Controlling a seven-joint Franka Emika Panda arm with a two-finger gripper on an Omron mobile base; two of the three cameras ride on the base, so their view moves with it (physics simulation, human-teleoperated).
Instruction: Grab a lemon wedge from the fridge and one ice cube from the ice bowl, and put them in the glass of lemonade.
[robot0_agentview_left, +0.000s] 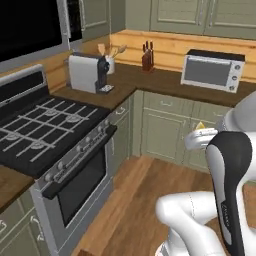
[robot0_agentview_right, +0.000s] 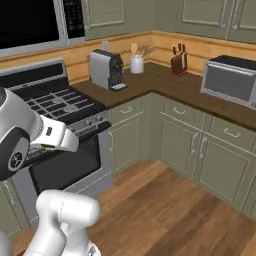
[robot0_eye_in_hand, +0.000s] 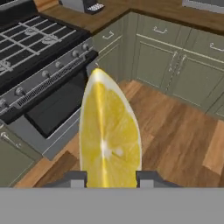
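From the left base view, a small yellow tip of the lemon wedge (robot0_agentview_left: 200, 125) peeks above the white hand, so it rides with the claw, up in the air over the wooden floor (robot0_agentview_left: 134, 200). The stove (robot0_agentview_left: 47, 130) lies off to the claw's left, and the surface (robot0_agentview_left: 165, 80) with the toaster oven (robot0_agentview_left: 212, 70) runs beyond it.

From the right base view, the arm's white wrist juts toward the stove (robot0_agentview_right: 65, 107); the coffee machine (robot0_agentview_right: 106, 69) and knife block (robot0_agentview_right: 178, 61) stand well beyond the claw on the surface (robot0_agentview_right: 165, 82). The fingers themselves are hard to make out here, with only a faint yellow sliver beneath the wrist.

In the hand view, the lemon wedge (robot0_eye_in_hand: 109, 131) stands upright between the two dark fingertips (robot0_eye_in_hand: 76, 178), its cut face toward the camera. The claw (robot0_eye_in_hand: 109, 179) is narrowed onto it, pinching its lower end from both sides. Beyond the claw lie the oven door (robot0_eye_in_hand: 52, 109) and lower cabinets (robot0_eye_in_hand: 175, 65).

The wedge is probably light, soft and wet, so it could slip or squash. Judging from this, the firm rind is a better hold than the juicy flesh, and a gentle, steady squeeze suits it best.
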